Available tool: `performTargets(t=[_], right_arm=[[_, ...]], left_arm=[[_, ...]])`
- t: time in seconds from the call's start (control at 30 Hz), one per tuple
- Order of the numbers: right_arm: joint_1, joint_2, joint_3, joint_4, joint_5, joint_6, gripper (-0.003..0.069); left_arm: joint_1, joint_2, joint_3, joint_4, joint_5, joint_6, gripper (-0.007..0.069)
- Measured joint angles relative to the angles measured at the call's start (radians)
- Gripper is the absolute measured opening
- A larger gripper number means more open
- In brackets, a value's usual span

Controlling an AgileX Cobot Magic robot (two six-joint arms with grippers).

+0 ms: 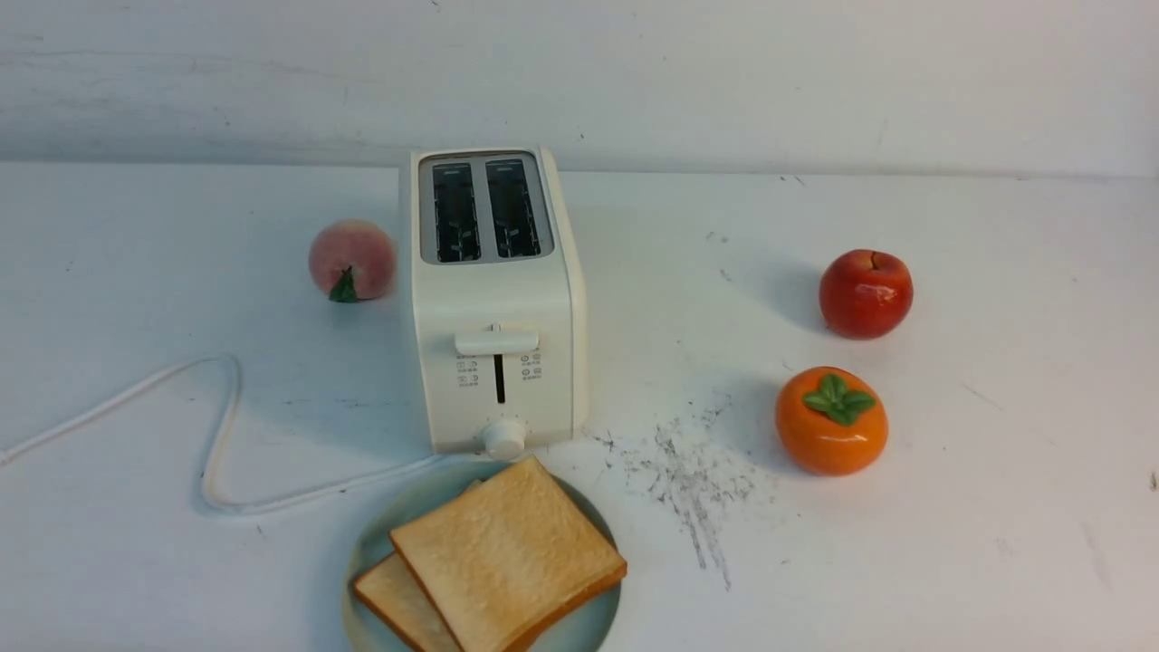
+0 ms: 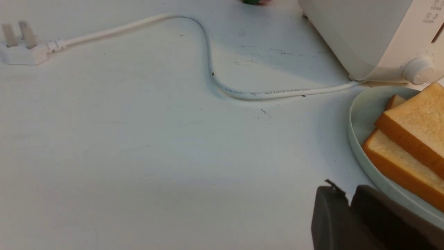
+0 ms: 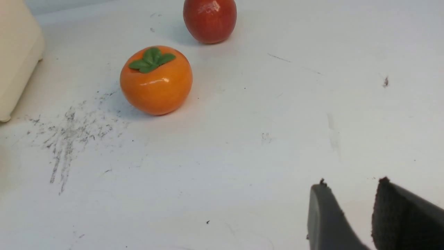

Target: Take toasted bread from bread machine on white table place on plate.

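Observation:
The cream-white bread machine (image 1: 493, 299) stands at the middle of the white table (image 1: 996, 543), both slots dark and empty, lever up. Right in front of it lies the pale blue-green plate (image 1: 378, 543). Two slices of toasted bread lie on it, the upper slice (image 1: 507, 552) overlapping the lower slice (image 1: 398, 602). Neither gripper shows in the front view. In the left wrist view my left gripper (image 2: 348, 194) is shut and empty, just beside the plate's rim (image 2: 360, 114) and the toast (image 2: 416, 125). In the right wrist view my right gripper (image 3: 350, 184) is open and empty over bare table.
The white cord (image 1: 217, 426) loops left of the toaster to a plug (image 2: 20, 52). A peach (image 1: 351, 260) sits left of the toaster. A red apple (image 1: 866, 293) and an orange persimmon (image 1: 831, 420) sit to the right. Dark scratch marks (image 1: 688, 480) lie between.

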Motion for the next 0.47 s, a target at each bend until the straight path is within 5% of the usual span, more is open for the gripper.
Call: performTargets(t=[0.47], right_arm=[[0.000, 0.000, 0.000, 0.000, 0.000, 0.000, 0.0224]], left_arm=[[0.000, 0.000, 0.000, 0.000, 0.000, 0.000, 0.0078]])
